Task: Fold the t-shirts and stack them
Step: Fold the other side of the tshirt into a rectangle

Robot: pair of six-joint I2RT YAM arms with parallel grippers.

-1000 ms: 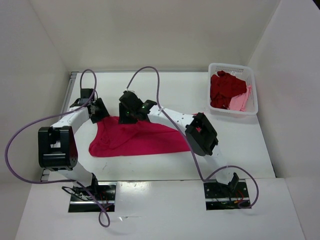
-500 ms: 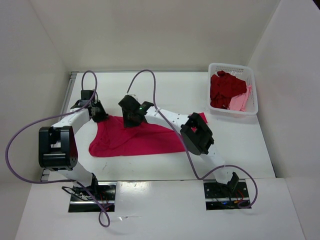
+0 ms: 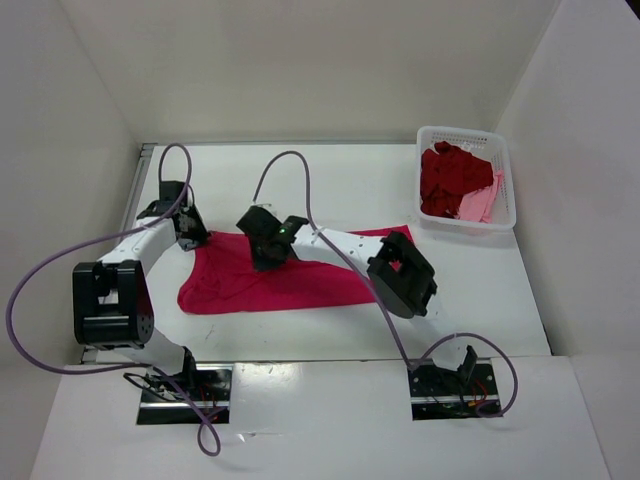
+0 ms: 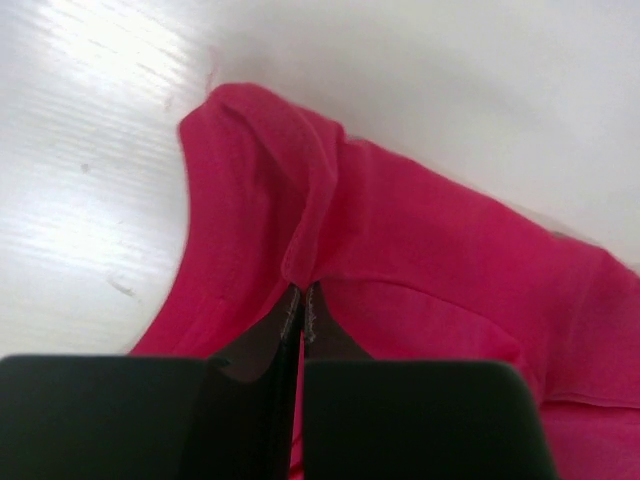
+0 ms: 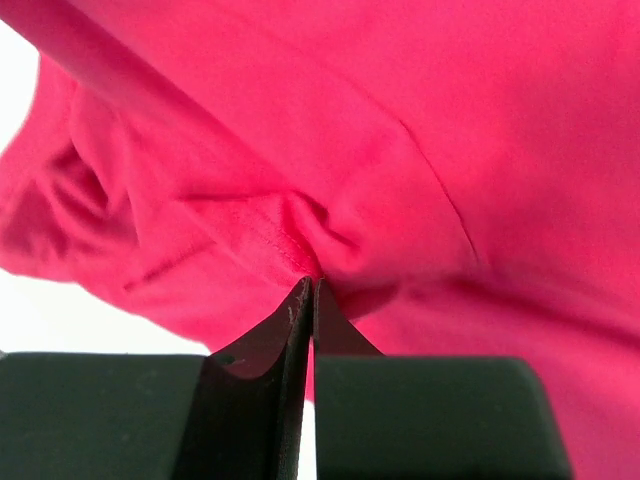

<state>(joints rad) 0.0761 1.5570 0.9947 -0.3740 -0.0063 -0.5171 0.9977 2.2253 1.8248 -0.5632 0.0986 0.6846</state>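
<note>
A crimson-magenta t-shirt (image 3: 300,282) lies spread on the white table in front of the arms. My left gripper (image 3: 193,236) sits at its far left corner, shut on a pinched ridge of the cloth (image 4: 300,262). Inside the shirt's far edge near the middle, my right gripper (image 3: 268,250) is shut on a bunched fold with a stitched hem (image 5: 300,250). A darker red t-shirt (image 3: 452,178) and a light pink t-shirt (image 3: 478,203) lie heaped in the basket at the back right.
The white perforated basket (image 3: 505,190) stands at the table's far right corner. White walls close in the table on the left, back and right. Purple cables loop above both arms.
Both grippers have closed on the crimson-magenta shirt, the left at its far edge, the right on a fold inside that edge. The right arm shifted slightly nearer, and the shirt's right end now shows beyond its elbow.
</note>
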